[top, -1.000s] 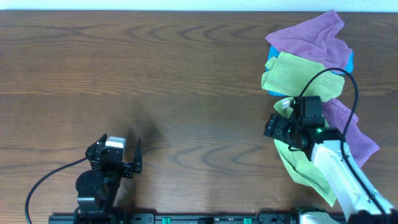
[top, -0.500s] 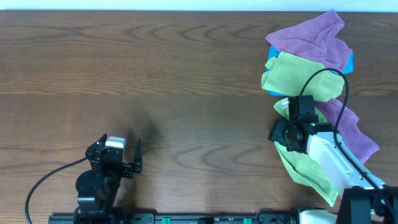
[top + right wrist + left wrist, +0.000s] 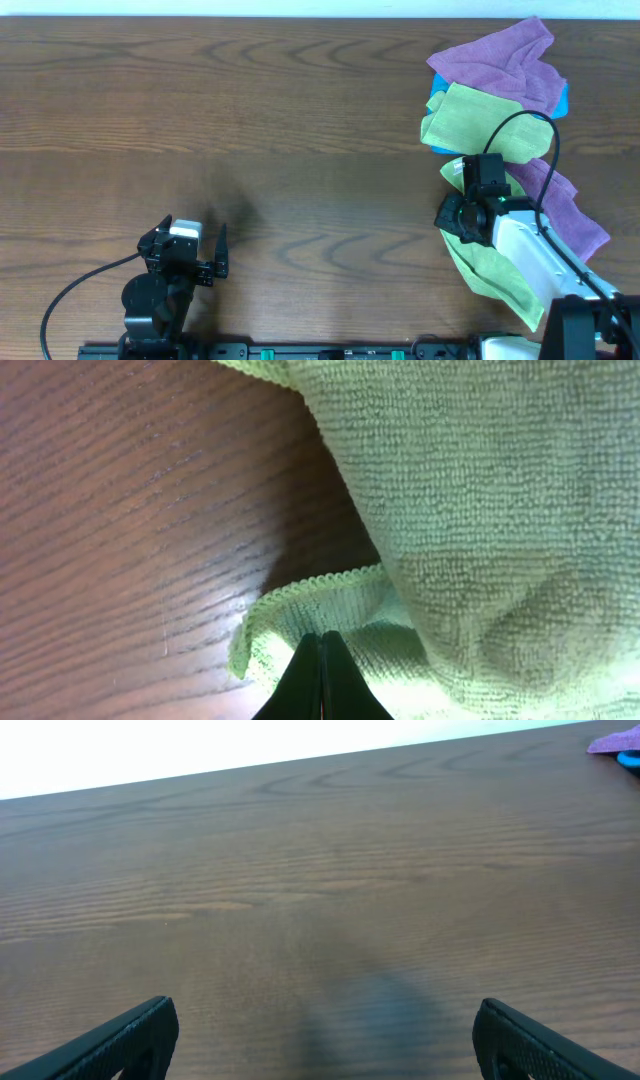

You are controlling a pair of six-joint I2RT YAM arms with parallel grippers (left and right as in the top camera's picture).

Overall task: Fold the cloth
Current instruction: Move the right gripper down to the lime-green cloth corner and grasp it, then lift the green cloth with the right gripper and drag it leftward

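Dark brown wood-grain table (image 3: 300,120) is filling the overhead view, and every position below is given from the duller yellow-green cloth (image 3: 470,120).

1. The bright lime-green microfibre cloth (image 3: 490,275) is lying crumpled on the table just beside the duller yellow-green cloth, on its robot-facing side. The right arm is covering part of it.
2. The right gripper (image 3: 322,660) is sitting on the same side, at the lime-green cloth's near-left edge. Its fingers are pressing fully together near the stitched hem.
3. Two crumpled purple cloths (image 3: 500,60) are touching the duller yellow-green cloth, one at its far side and one at its right.
4. The left gripper (image 3: 195,250) is hovering well apart to the left, with fingers spread wide and holding nothing.
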